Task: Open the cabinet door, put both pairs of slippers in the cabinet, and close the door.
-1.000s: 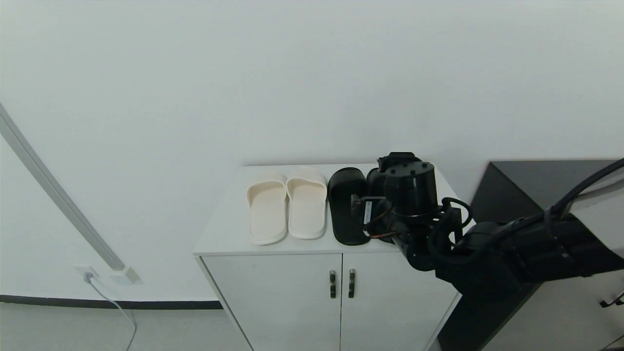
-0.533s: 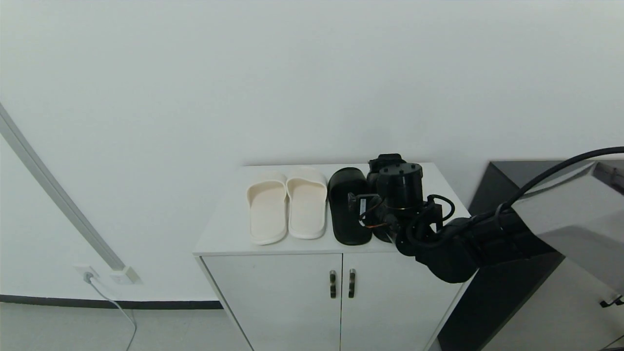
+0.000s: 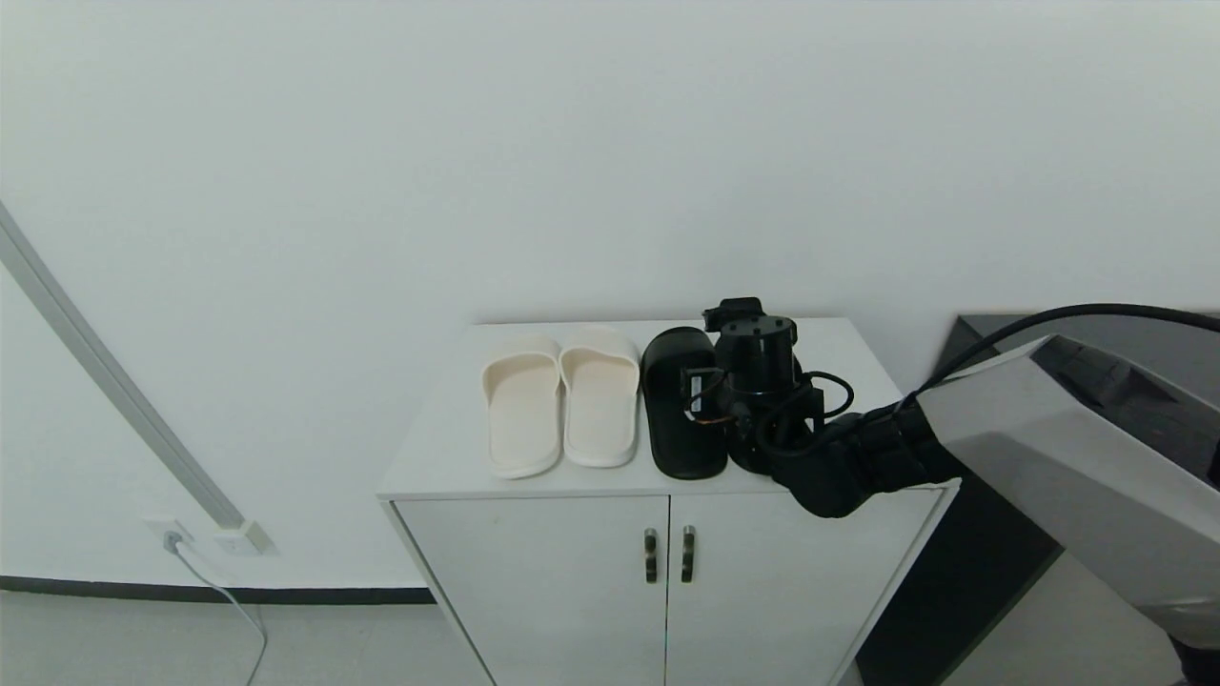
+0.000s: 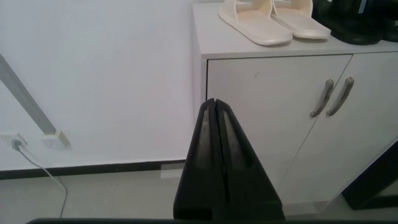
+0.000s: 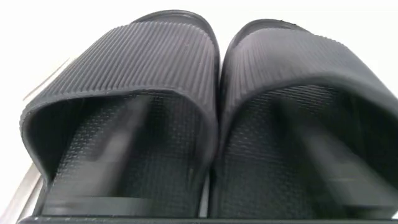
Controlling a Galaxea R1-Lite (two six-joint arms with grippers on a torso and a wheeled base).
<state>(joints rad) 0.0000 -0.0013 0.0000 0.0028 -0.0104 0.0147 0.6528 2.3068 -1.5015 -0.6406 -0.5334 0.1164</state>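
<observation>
Shut cabinet (image 3: 534,591) under white slippers (image 3: 600,405), black slippers (image 3: 679,405); left end effector (image 4: 215,109) clenched, right end effector (image 3: 732,312) unclear.

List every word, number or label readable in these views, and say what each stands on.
No text reads clearly anywhere.
White label on the right arm's wrist: too small to read.
Black slippers, cream slippers, cabinet: no print visible.

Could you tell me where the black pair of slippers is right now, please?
In the head view, the black slippers sit on the cabinet top, right of centre, directly beside the cream slippers, with the right arm over the outer one.
</observation>
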